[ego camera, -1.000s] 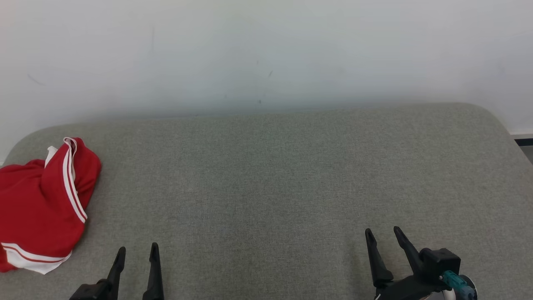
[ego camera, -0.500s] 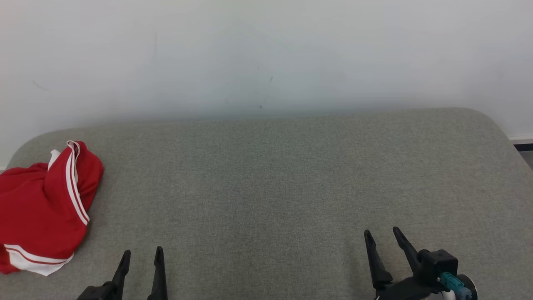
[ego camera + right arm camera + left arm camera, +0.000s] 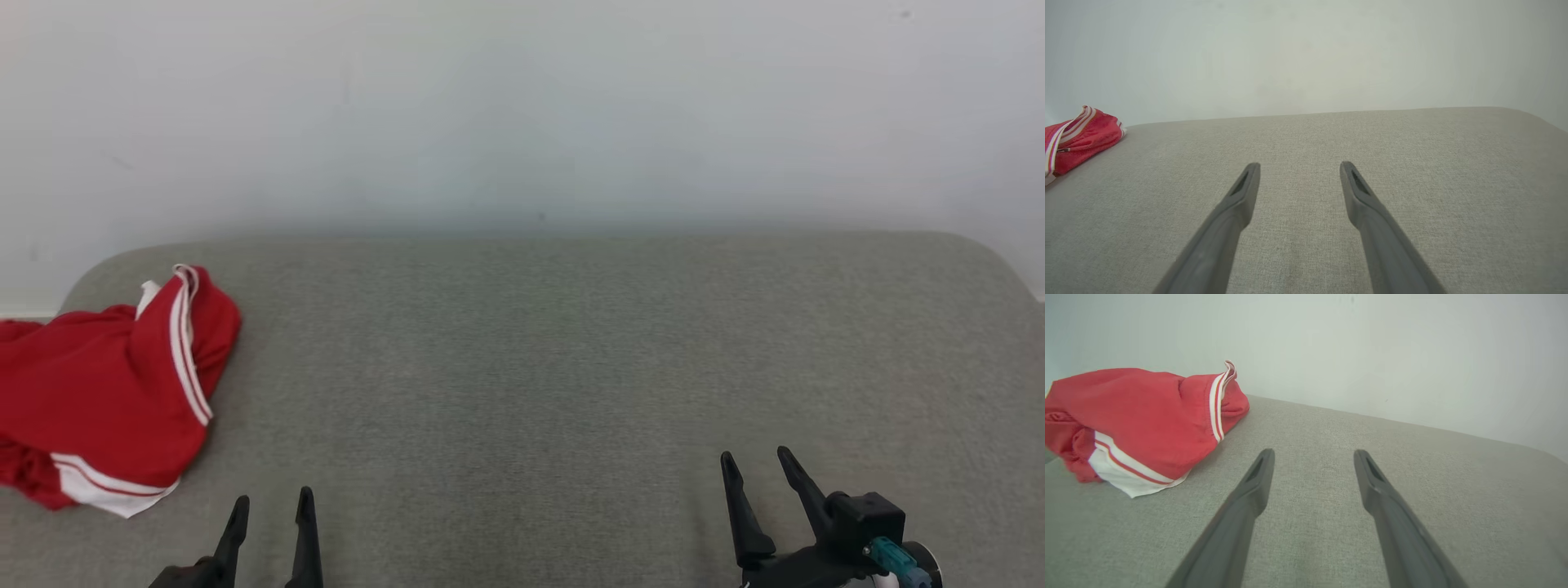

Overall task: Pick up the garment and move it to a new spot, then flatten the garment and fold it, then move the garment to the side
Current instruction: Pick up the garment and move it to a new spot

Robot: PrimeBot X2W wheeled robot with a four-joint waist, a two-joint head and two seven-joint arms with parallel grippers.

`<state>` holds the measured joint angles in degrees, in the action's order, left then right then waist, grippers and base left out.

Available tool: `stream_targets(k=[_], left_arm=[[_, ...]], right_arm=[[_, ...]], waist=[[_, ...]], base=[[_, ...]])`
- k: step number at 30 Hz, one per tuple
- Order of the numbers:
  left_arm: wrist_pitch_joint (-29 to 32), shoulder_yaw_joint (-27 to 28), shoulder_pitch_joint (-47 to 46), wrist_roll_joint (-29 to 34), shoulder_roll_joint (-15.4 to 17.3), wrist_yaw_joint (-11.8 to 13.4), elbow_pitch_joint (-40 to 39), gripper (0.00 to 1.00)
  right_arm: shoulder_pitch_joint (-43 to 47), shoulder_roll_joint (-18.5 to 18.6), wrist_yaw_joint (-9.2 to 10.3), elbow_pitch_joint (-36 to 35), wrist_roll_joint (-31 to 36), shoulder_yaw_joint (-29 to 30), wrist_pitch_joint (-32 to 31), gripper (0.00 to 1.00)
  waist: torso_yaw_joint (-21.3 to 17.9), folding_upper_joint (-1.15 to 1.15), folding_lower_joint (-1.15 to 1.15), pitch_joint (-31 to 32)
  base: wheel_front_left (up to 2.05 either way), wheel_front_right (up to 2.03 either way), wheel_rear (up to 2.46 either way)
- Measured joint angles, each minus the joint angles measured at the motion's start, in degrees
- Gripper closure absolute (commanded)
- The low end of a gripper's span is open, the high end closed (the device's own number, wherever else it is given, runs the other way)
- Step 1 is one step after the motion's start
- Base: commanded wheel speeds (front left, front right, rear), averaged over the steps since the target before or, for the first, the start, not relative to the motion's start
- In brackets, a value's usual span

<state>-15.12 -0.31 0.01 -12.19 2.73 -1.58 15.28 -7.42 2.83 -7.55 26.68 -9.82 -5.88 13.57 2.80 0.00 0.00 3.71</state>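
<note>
In the head view, the whole picture is shifted against the one of half a second ago. This is read as a turn of the camera towards the left, not as a move of the things. More of the red garment is now taken in; it lies crumpled at the far left of the grey padded surface, below the pale wall. The left gripper and the right gripper are seen low at the near edge, both empty, with fingers spread apart. In the left wrist view, the garment is shown to the left of the wide-set fingers and beyond them, near but untouched. In the right wrist view, the fingers are likewise parted over bare fabric, and the garment is kept well apart at the far left. The pick-up is judged not yet begun; the left gripper is better placed for it.
</note>
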Motion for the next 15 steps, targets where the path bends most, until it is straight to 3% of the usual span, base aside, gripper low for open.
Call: stream_targets(k=[15], left_arm=[[0.0,3.7,1.5,2.3,0.5,-0.9,-0.2,0.00]], right_arm=[[0.6,0.0,0.00,0.7,-2.9,-1.0,0.7,0.00]], waist=[[12.0,0.00,0.00,1.3]], base=[[0.00,0.00,0.00]])
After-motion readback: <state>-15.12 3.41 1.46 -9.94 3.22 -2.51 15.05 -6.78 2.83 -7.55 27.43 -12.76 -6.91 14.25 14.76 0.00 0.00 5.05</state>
